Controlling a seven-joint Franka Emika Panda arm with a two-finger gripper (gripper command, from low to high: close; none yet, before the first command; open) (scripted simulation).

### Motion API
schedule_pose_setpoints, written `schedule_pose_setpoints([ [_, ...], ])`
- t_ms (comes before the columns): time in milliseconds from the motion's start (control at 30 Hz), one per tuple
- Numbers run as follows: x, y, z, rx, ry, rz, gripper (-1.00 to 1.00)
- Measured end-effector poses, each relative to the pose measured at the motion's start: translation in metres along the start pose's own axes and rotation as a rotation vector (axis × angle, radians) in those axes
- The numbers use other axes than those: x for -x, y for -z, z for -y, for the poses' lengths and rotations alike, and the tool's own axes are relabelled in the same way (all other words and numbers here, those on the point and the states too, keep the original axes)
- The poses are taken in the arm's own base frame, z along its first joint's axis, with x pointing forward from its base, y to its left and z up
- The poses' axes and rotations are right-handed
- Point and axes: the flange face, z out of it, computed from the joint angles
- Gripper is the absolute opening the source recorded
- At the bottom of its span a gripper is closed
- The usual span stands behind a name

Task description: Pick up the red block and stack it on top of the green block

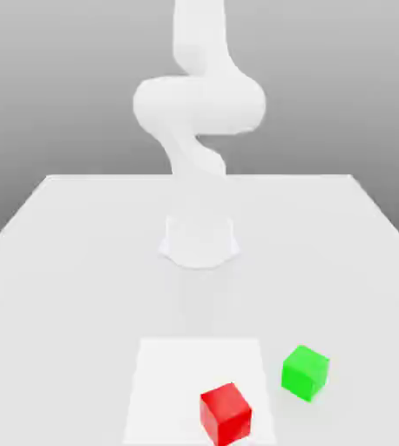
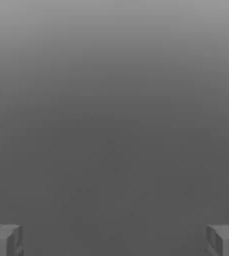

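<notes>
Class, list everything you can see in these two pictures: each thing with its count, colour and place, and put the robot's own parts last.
red block: one, bright red, on the table near the front edge, on the lighter square patch.
green block: one, bright green, on the table to the exterior view's right of the red block, apart from it, just off the patch.
square patch: one, lighter white, front middle of the table.
table: one, white, under everything.
arm: one, white, rising from a round base at the table's middle.
gripper: one, open, nothing between its grey fingertips.
</notes>
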Motion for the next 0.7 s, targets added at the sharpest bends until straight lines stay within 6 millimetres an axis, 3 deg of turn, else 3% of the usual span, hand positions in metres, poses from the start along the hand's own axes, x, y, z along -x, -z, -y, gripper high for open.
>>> schedule_pose_setpoints([
  [167,0.012,-0.102,-0.007,0.073,0.078,0.136,0.00],
  [333,0.040,-0.196,-0.024,0.147,0.156,0.262,0.00],
  [533,0.091,-0.296,-0.060,0.241,0.254,0.407,0.00],
  [700,0.143,-0.364,-0.101,0.323,0.342,0.524,0.00],
])
